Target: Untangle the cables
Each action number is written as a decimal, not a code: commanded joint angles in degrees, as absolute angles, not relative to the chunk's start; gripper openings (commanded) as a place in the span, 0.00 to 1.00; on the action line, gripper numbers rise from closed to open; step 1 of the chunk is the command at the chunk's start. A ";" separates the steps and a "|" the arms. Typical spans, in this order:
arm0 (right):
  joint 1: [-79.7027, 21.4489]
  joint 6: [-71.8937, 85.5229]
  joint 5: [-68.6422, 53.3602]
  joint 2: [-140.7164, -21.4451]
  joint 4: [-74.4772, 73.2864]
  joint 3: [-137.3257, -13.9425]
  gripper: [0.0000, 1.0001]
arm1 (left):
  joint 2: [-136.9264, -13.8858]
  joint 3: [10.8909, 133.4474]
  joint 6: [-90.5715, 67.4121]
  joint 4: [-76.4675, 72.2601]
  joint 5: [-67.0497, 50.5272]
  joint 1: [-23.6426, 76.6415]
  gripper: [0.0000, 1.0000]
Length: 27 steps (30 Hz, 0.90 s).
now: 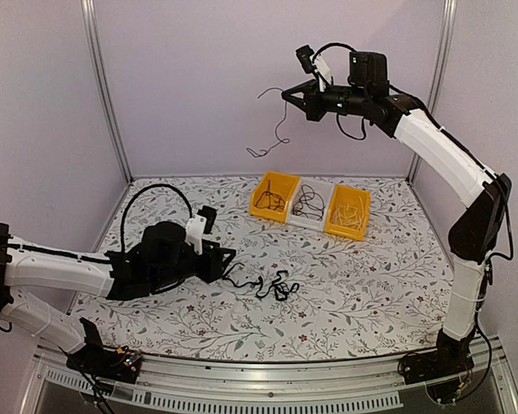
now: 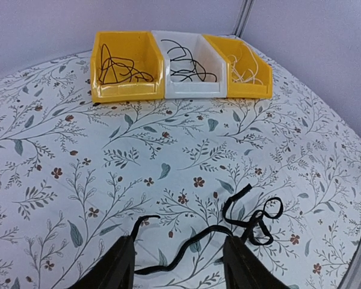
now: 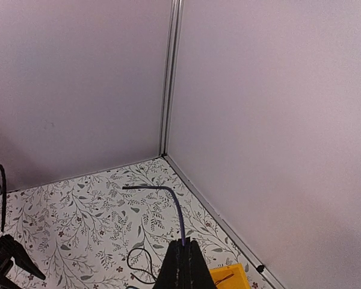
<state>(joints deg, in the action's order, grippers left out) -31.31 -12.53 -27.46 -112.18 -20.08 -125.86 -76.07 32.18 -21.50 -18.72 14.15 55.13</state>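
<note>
Left side first: your left end effector [image 2: 178,260] sits low over the counter [image 1: 371,276], fingers spread wide and gripping nothing, though one black strand of the tangled cables [image 2: 253,220] lies on the cloth between them. The rest of that small clump rests just right of the fingers, near the counter's front centre, looped over itself in a loose knot. Further back stand three bins in a row, touching one another: a left yellow bin [image 1: 274,197] with dark wires in it, a white bin [image 1: 309,205] with more dark wire, and a right yellow bin [image 1: 347,213] with pale wires. To the right and high up, your right end effector [image 1: 287,95] is pinched fully closed on a single strand [image 3: 180,229], which hangs free in the air, well apart from the clump and above the bins. Judgement: one strand is freed and in transit, so the sorting step is in hand. Next, lower the right arm over a bin before releasing; which bin suits it I cannot tell. Then close the left fingers on the strand between them and draw it slowly, watching that the knot loosens and does not tighten.
</note>
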 commanded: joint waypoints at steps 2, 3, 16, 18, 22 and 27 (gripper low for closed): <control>-30.97 -14.32 -28.16 -113.48 -19.67 -123.74 0.00 | -71.24 36.75 -20.62 -15.39 18.43 55.81 0.54; -30.95 -14.33 -29.04 -113.36 -20.10 -123.42 0.00 | -70.89 37.73 -20.24 -15.66 18.45 55.81 0.55; -34.91 -13.11 -35.91 -109.46 -23.45 -117.46 0.00 | -78.23 48.51 -14.38 -19.22 14.16 55.82 0.56; -36.03 -13.06 -36.38 -108.98 -23.84 -117.19 0.00 | -79.69 50.02 -14.54 -17.82 15.89 55.83 0.56; -37.86 -13.05 -37.15 -107.84 -24.16 -116.61 0.00 | -81.72 52.15 -16.45 -14.00 19.57 55.65 0.56; -39.23 -13.29 -37.43 -106.76 -24.38 -116.11 0.00 | -82.00 51.02 -18.75 -15.44 19.49 54.94 0.54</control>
